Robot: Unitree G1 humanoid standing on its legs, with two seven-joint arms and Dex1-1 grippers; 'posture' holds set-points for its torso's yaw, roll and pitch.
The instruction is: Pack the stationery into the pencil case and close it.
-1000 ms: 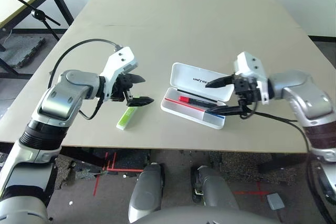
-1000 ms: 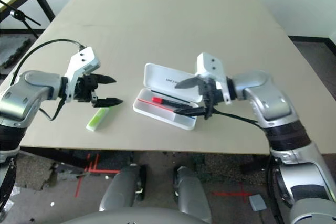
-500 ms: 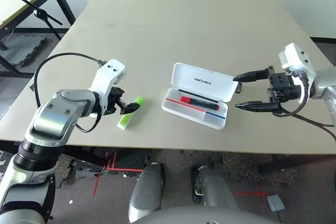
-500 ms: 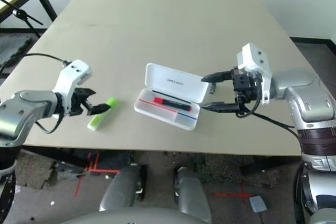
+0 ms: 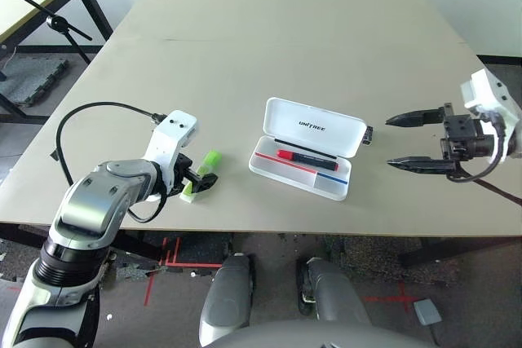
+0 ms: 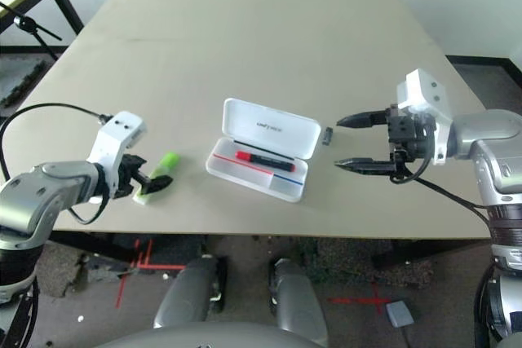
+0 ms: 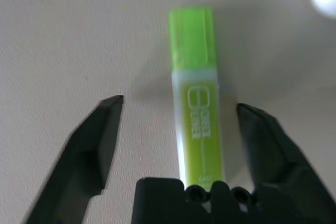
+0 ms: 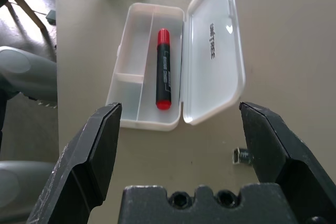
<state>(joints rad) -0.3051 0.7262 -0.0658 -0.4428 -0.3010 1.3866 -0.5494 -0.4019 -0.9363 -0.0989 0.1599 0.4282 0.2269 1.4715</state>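
The lime-green highlighter (image 7: 193, 98) lies flat on the tabletop (image 5: 285, 46), left of the open pencil case (image 5: 306, 148) that holds the red-and-black marker (image 5: 298, 155). My left claw (image 7: 176, 111) straddles it, spread, gripping nothing. It sits off-centre, so closing may skew it away. My right claw (image 5: 405, 141) gapes empty near the tiny clip (image 6: 326, 136).

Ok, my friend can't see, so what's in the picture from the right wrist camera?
An open white pencil case lies on a beige table, with a red-and-black marker pen inside. The right gripper hangs open above it, and a tiny dark clip sits on the table beside the lid.
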